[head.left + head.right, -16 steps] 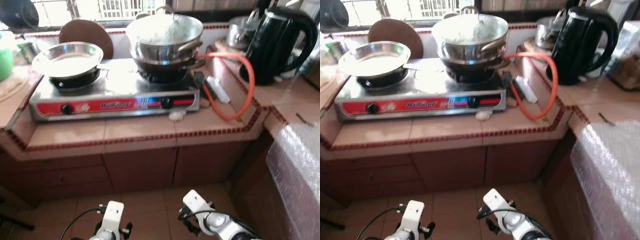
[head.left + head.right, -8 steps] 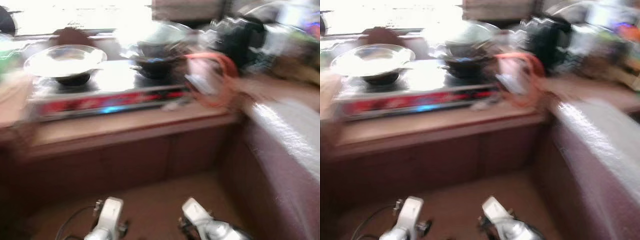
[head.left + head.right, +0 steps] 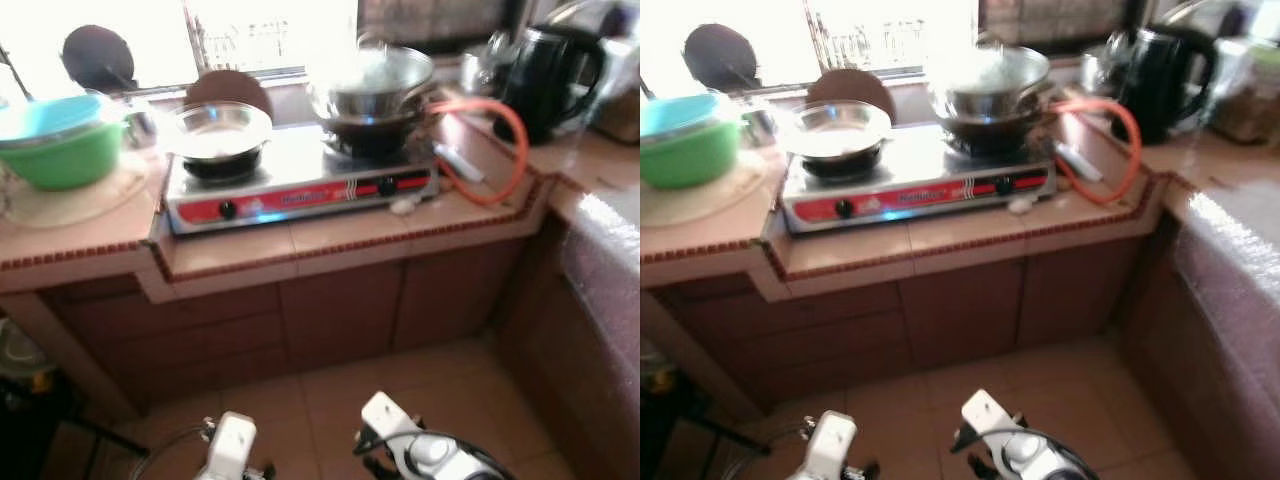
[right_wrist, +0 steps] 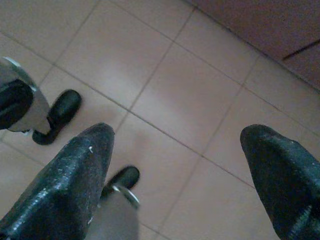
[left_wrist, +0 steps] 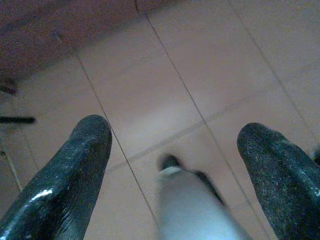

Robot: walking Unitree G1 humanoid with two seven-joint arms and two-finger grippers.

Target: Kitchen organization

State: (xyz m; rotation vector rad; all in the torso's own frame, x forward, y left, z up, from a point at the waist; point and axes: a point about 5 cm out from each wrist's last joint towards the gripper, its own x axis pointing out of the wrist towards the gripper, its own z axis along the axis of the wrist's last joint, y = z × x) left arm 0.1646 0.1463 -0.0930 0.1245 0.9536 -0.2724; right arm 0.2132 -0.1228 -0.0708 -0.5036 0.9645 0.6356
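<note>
Steel pans [image 3: 375, 85] crowd the stove [image 3: 300, 185] at twelve o'clock. Left gripper [image 5: 175, 165] and right gripper [image 4: 175, 165] hang spread, holding nothing. A hasty reach could topple them.

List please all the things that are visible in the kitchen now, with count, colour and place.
Gas stove: one, silver and red, on the tiled counter.
Shallow pan: one, silver, on the stove's left burner.
Stacked pots: silver, on the right burner.
Hose: one, orange, right of the stove.
Kettle: one, black, back right corner.
Bowls: green with blue inside, counter's left end.
Left gripper: open, over the floor tiles.
Right gripper: open, over the floor tiles.
</note>
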